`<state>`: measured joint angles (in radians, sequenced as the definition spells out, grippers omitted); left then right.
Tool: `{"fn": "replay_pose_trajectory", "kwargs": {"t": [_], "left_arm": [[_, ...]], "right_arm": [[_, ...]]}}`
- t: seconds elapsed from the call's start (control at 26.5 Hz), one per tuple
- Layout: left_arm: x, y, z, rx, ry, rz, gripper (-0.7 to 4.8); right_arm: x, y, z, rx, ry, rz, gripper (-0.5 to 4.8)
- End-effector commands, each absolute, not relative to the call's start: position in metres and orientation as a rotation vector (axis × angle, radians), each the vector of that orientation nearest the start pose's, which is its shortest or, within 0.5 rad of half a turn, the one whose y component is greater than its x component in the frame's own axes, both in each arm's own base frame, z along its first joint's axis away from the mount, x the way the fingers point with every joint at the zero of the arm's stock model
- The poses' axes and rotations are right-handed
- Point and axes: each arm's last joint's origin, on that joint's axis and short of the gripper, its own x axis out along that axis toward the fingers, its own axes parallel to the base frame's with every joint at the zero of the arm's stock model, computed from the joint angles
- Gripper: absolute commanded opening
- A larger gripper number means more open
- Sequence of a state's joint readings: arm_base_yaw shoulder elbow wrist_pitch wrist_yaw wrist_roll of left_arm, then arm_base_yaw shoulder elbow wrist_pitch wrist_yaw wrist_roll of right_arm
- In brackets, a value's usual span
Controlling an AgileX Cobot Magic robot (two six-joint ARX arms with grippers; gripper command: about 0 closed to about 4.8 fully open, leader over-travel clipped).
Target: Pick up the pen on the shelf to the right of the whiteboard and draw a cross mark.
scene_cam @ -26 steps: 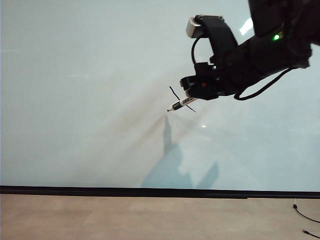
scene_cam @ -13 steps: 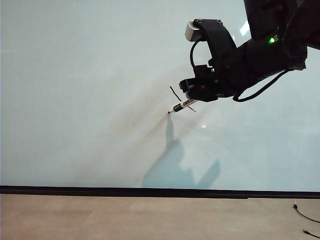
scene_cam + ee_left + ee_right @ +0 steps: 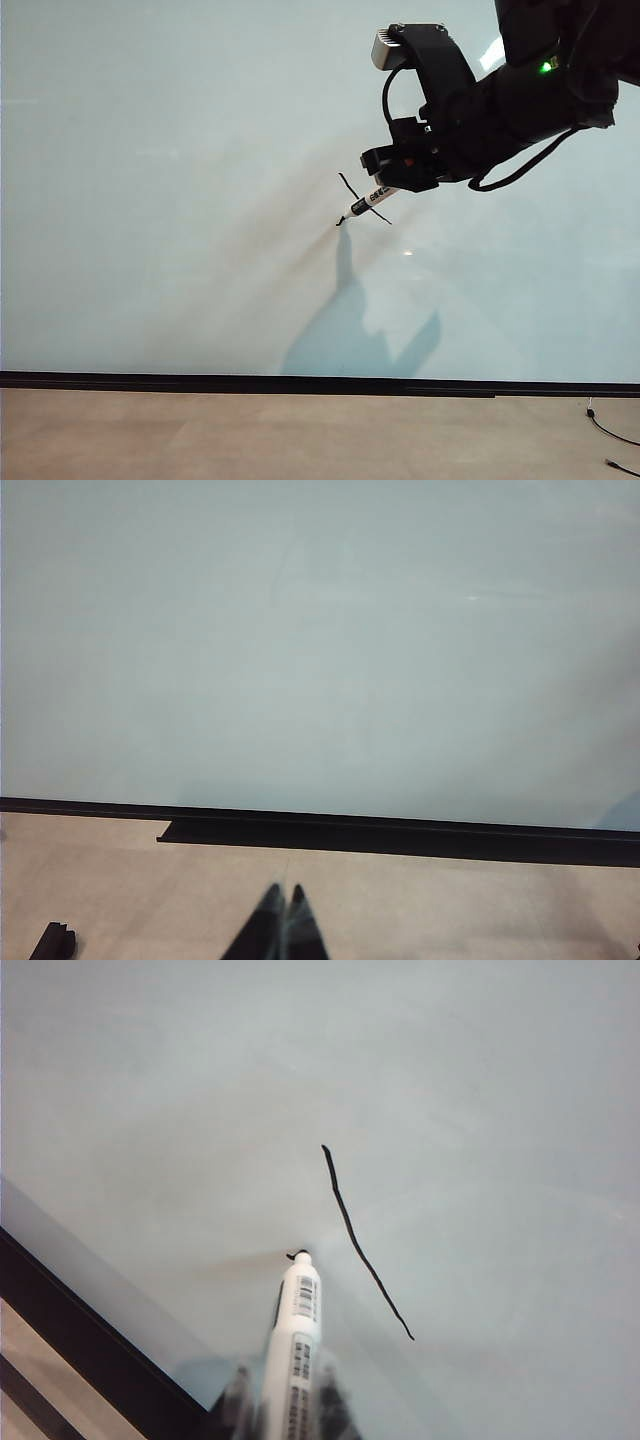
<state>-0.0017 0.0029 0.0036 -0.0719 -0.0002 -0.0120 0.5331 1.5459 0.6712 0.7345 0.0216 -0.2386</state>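
My right gripper [image 3: 388,186] pinches the pen [image 3: 370,202]; one stroke [image 3: 362,1243] on whiteboard [image 3: 180,180] done, second just starting. Left gripper [image 3: 283,920] pressed together, idle.

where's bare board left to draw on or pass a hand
The whiteboard is bare left of the pen and below it, down to the black strip. It is crowded only at the cross mark, under the right gripper. The left gripper sits level in front of the board.

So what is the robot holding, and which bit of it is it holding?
The right tool holds the pen by the back part of its barrel, tip toward the whiteboard. The left tool is shut and holds nothing.
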Motion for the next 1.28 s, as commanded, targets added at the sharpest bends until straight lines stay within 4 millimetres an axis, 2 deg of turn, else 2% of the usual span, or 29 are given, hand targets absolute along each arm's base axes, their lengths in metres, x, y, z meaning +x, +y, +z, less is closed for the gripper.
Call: {"fn": "replay_pose_trajectory", "kwargs": {"t": [0.04,0.72,1.28], "left_arm": [[0.097,0.000,0.159,-0.008,0.064,-0.005,-0.05],[0.097,0.000,0.159,-0.008,0.064,-0.005,-0.05],[0.097,0.000,0.159,-0.008,0.064,-0.005,-0.05]], "right_arm": [[0.269,0.156,0.215,-0.273,0.026,0.472,-0.06],[0.257,0.144,0.242,-0.304,-0.016,0.389,-0.06],[0.251,0.139,0.254,-0.312,-0.045,0.366,-0.06]]}}
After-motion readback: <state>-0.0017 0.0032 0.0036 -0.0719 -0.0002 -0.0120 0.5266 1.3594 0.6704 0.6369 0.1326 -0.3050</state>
